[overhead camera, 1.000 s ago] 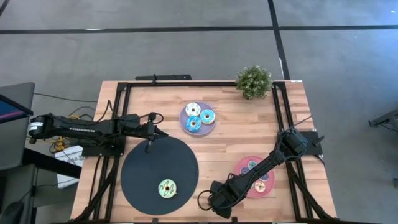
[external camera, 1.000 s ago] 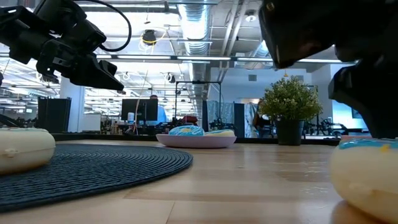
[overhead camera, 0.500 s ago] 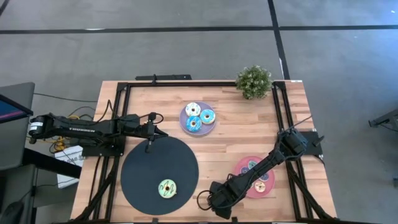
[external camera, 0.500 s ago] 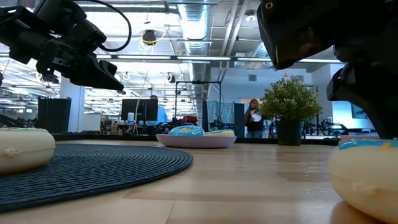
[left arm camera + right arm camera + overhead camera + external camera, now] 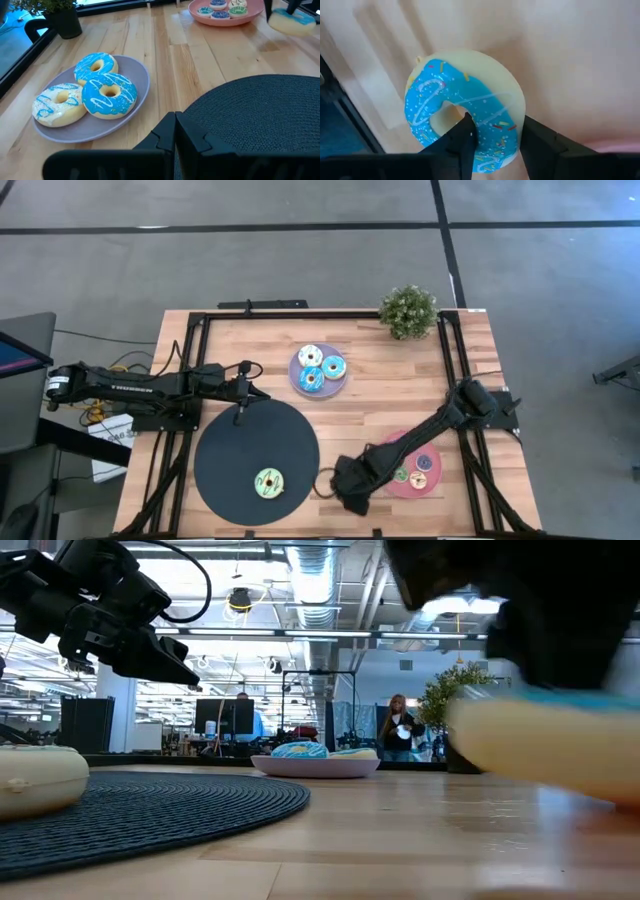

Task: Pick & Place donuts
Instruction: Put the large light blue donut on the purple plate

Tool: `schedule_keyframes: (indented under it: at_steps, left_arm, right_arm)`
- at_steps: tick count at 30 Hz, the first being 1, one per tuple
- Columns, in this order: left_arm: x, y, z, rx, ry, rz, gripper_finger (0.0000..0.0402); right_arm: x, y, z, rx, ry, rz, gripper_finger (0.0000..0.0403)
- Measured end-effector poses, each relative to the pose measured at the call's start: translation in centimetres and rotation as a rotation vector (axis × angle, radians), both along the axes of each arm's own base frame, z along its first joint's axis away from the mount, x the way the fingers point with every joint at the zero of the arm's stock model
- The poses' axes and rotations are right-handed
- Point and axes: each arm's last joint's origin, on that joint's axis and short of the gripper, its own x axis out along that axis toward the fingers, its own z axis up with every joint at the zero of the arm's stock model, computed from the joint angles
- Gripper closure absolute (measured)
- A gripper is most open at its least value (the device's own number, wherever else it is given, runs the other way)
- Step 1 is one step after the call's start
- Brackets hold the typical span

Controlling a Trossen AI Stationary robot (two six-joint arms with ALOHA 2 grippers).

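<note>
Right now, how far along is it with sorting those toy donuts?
Partly done: one green donut lies on the black mat. In hand: the right gripper clamps a blue-iced donut, lifted off the table. Left: two blue donuts and a white one on the lavender plate and small ones on the pink plate.

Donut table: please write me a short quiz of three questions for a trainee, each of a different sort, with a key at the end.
1. True or false: the lavender plate holds three donuts.
2. Choose one. The icing of the held donut in the right gripper is: A green, B blue, C purple.
3. How many donuts lie on the black plate?

Key
1. True.
2. B. One finger goes through the hole and the other presses on the outer wall.
3. One, the green-iced donut.
</note>
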Motion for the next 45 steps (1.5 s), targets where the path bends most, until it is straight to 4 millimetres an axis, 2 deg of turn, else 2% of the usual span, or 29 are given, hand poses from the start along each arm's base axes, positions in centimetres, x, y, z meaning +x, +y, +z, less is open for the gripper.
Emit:
schedule_keyframes:
  at_steps: [4, 7, 10, 13, 18, 21, 23, 25, 29, 38, 45]
  left_arm:
    - [0.0, 0.0, 0.0, 0.0, -0.001, 0.0, 0.0401]
    - [0.0, 0.0, 0.0, -0.001, -0.001, 0.0, 0.0401]
    - [0.0, 0.0, 0.0, 0.0, -0.001, 0.0, 0.0401]
    - [0.0, 0.0, 0.0, 0.006, -0.001, -0.002, 0.0401]
    - [0.0, 0.0, 0.0, 0.015, 0.001, -0.005, 0.0401]
    - [0.0, 0.0, 0.0, 0.016, 0.002, -0.006, 0.0401]
    - [0.0, 0.0, 0.0, 0.029, 0.003, -0.011, 0.0401]
    - [0.0, 0.0, 0.0, 0.045, 0.006, -0.009, 0.0401]
    - [0.0, 0.1, 0.0, 0.06, 0.005, -0.002, 0.0401]
    - [0.0, 0.3, 0.0, 0.061, 0.008, 0.0, 0.0401]
    - [0.0, 0.2, 0.0, 0.058, 0.008, -0.004, 0.0401]
  right_arm:
    - [0.7, -2.8, 2.6, -0.047, -0.091, 0.022, 0.0275]
    - [1.5, -5.9, 4.6, -0.084, -0.167, 0.024, 0.0276]
    - [2.3, -10.0, 6.6, -0.145, -0.238, -0.012, 0.0274]
    - [3.1, -14.9, 7.9, -0.215, -0.288, -0.091, 0.0274]
    - [3.7, -24.1, 8.0, -0.237, -0.288, -0.271, 0.0274]
    - [4.1, -29.2, 7.0, -0.216, -0.306, -0.391, 0.0274]
    - [3.9, -32.0, 6.1, -0.187, -0.297, -0.446, 0.0274]
    - [4.5, -34.1, 5.6, -0.126, -0.372, -0.479, 0.0274]
    - [5.4, -36.2, 4.3, -0.012, -0.445, -0.487, 0.0274]
    - [7.0, -36.9, 1.8, -0.005, -0.404, -0.464, 0.0274]
    - [6.8, -37.2, 1.7, -0.009, -0.391, -0.475, 0.0274]
